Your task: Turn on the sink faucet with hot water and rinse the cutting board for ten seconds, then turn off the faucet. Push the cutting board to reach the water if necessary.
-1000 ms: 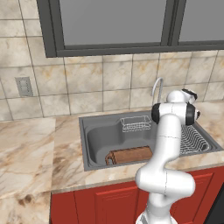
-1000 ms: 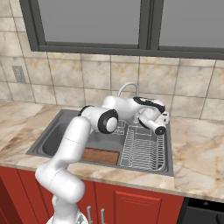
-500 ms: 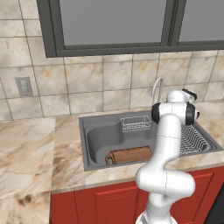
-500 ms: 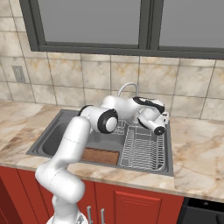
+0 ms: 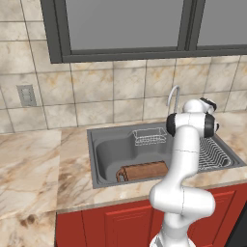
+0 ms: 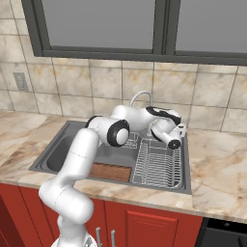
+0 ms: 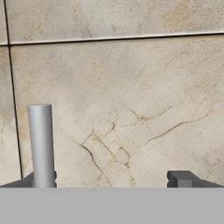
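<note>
The sink faucet (image 5: 172, 97) (image 6: 139, 97) arches up behind the dark grey sink (image 5: 107, 150) (image 6: 61, 155). The reddish-brown cutting board (image 5: 143, 171) (image 6: 111, 171) lies flat at the basin's front. No water is in view. My hand (image 6: 169, 131) hovers to the right of the spout, above the back of the dish rack, and faces the tiled wall. In the hand view my gripper (image 7: 109, 181) is open, its fingertips (image 7: 183, 178) wide apart. A grey upright rod (image 7: 41, 144) stands by the left fingertip; nothing is between the fingers.
A small wire basket (image 5: 148, 136) sits at the back of the basin. A wire dish rack (image 5: 212, 154) (image 6: 157, 164) fills the sink's right part. Marble counter (image 5: 34, 164) runs on both sides, and the tiled wall (image 7: 131, 87) is close ahead.
</note>
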You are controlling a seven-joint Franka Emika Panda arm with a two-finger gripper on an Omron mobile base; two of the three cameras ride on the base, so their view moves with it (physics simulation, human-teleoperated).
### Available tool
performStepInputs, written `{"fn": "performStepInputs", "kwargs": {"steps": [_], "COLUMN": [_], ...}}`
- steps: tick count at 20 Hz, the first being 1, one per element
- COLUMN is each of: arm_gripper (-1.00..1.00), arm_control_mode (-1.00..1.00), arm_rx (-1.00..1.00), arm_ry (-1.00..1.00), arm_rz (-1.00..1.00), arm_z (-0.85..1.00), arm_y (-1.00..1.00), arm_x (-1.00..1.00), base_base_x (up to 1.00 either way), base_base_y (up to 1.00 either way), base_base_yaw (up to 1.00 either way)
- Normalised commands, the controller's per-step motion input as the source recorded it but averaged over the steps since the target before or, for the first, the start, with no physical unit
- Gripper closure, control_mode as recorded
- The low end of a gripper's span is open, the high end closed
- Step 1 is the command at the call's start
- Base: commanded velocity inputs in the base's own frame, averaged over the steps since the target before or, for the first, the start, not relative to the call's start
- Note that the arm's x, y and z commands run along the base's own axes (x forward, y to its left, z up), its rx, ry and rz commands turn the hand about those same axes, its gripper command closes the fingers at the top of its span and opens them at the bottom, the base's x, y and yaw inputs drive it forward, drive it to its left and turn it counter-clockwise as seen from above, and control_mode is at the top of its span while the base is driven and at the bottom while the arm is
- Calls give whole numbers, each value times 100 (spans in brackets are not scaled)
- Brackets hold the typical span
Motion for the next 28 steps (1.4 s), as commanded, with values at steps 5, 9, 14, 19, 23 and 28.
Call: {"fn": "performStepInputs", "kwargs": {"steps": [5, 9, 14, 19, 23, 28], "arm_gripper": [-100, -100, -100, -100, -100, -100], "arm_control_mode": [-100, -100, -100, -100, -100, -100], "arm_rx": [0, 0, 0, 0, 0, 0], "arm_ry": [0, 0, 0, 0, 0, 0], "arm_rz": [-1, 0, 0, 0, 0, 0], "arm_z": [0, 0, 0, 0, 0, 0], "arm_y": [-8, -15, -18, -19, -22, -22], "arm_x": [0, -2, -5, -7, -7, -2], "base_base_x": [0, 0, 0, 0, 0, 0], "base_base_y": [0, 0, 0, 0, 0, 0], "base_base_yaw": [0, 0, 0, 0, 0, 0]}}
